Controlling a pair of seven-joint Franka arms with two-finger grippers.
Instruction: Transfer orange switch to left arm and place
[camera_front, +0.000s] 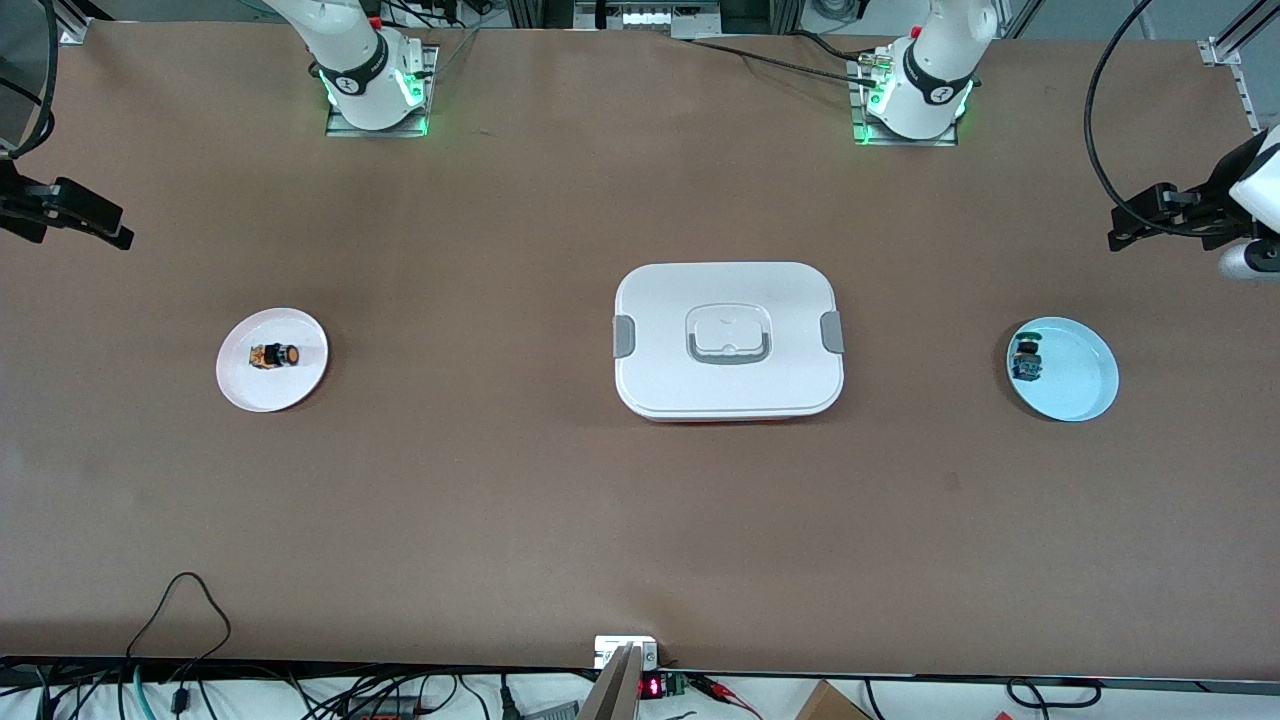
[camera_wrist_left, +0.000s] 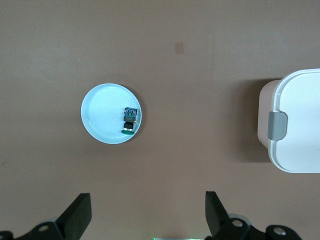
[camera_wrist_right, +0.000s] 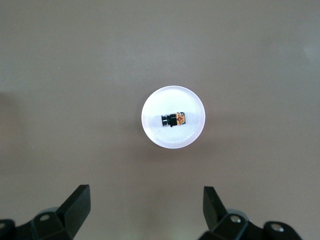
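Observation:
The orange switch (camera_front: 274, 356) lies on its side on a small white plate (camera_front: 250, 390) toward the right arm's end of the table. In the right wrist view the orange switch (camera_wrist_right: 174, 120) and its plate (camera_wrist_right: 173, 141) are seen from high above. My right gripper (camera_wrist_right: 145, 192) hangs open and empty over the table beside that plate, and shows at the frame edge as the right gripper (camera_front: 105, 225). The white lidded box (camera_front: 728, 340) stands mid-table. My left gripper (camera_wrist_left: 147, 200) is open and empty, held high at the left arm's end, seen as the left gripper (camera_front: 1125, 225).
A light blue plate (camera_front: 1080, 380) with a blue-and-green switch (camera_front: 1026, 360) on it sits toward the left arm's end. The left wrist view shows this blue plate (camera_wrist_left: 102, 120), its switch (camera_wrist_left: 130, 120) and one end of the box (camera_wrist_left: 297, 125). Cables run along the table's near edge.

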